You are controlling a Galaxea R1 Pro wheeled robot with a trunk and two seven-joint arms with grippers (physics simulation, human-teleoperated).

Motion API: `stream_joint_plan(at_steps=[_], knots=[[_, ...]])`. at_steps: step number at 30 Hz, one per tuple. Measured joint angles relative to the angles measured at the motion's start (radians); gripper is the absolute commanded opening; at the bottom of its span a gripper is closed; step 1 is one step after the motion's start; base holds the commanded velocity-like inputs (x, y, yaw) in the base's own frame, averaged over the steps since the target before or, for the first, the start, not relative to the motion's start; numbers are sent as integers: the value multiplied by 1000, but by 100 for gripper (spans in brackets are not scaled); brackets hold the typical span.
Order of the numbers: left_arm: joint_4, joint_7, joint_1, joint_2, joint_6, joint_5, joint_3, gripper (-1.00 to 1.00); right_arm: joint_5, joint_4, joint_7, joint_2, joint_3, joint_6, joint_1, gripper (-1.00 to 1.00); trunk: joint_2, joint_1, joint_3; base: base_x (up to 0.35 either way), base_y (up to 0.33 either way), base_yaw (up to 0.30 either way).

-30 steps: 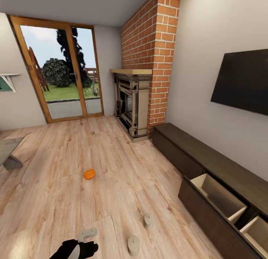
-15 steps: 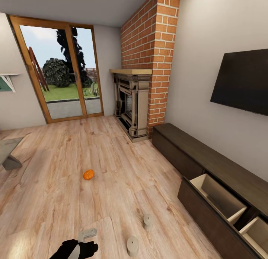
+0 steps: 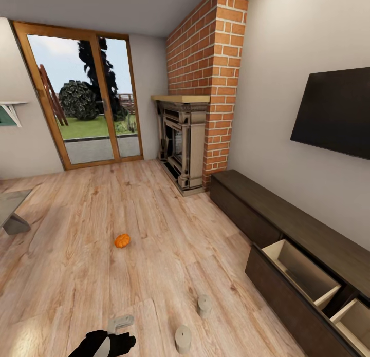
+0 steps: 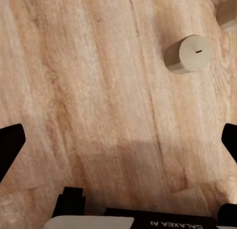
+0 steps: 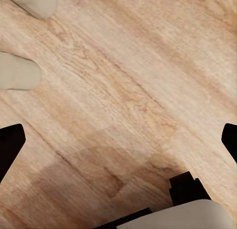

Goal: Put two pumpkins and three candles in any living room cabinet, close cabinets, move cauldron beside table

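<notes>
Cabinet: long, low, dark brown, along the right wall under a black screen; two pull-out fronts open, pale insides bare as far as visible.
Pumpkin: alone on open wood floor, well apart from cabinet.
Candles: two upright on floor, one nearer cabinet, one beside it; third not visible.
Table: corner at far left edge.
Left gripper: fingertips wide apart over bare floor, candle ahead.
Right gripper: fingertips wide apart, holding nothing.
Fireplace: past the cabinet's far end.
</notes>
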Motion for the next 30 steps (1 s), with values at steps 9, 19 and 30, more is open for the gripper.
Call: stream_joint_plan(at_steps=[9,19,30], knots=[[0,0,0,0,0,0,0,100,0,0,0,0,0,0,0,100,0,0,0,0,0,1],[-1,-1,0,0,0,-1,0,100,0,1,-1,1,0,0,0,100,0,0,0,37,-67,211],[-1,-1,0,0,0,-1,-2,100,0,1,0,0,0,0,0,100,0,0,0,77,-47,268]])
